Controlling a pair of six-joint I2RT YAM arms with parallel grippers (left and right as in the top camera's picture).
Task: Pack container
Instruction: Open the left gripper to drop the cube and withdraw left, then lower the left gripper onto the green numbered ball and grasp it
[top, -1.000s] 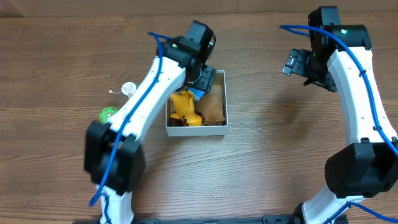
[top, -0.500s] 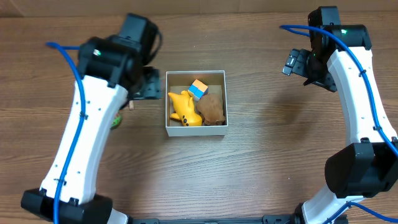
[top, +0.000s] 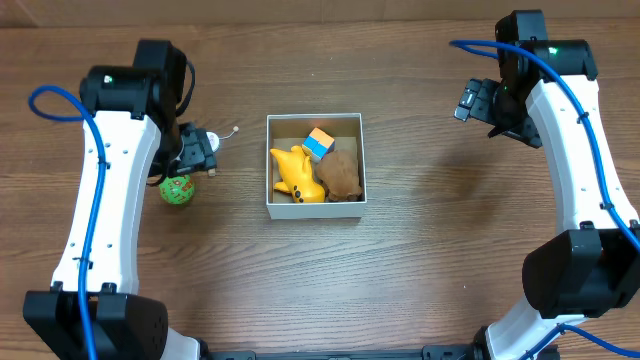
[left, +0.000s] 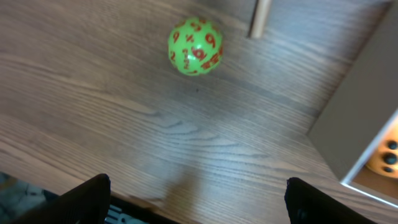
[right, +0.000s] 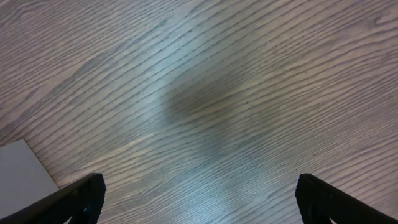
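Observation:
The container (top: 315, 208) is a small white-walled box at the table's middle. In it lie a yellow toy (top: 295, 175), a brown toy (top: 341, 175) and an orange-and-blue cube (top: 319, 142). A green ball with red numbers (top: 177, 189) rests on the table left of the box. My left gripper (top: 196, 158) hovers just above and right of the ball, open and empty. In the left wrist view the ball (left: 194, 46) sits ahead of the open left gripper (left: 199, 205), with the container wall (left: 360, 106) at right. Far right, my right gripper (top: 476, 101) is open and empty.
A thin wooden stick (left: 260, 18) lies past the ball in the left wrist view. A white string end (top: 232, 130) shows beside the left gripper. The right wrist view holds bare wood under the open right gripper (right: 202, 202) and a white corner of the box (right: 25, 171).
My left arm has swung left from above the container to beside the green ball. The orange-and-blue cube now lies uncovered in the box. The right arm has not moved.

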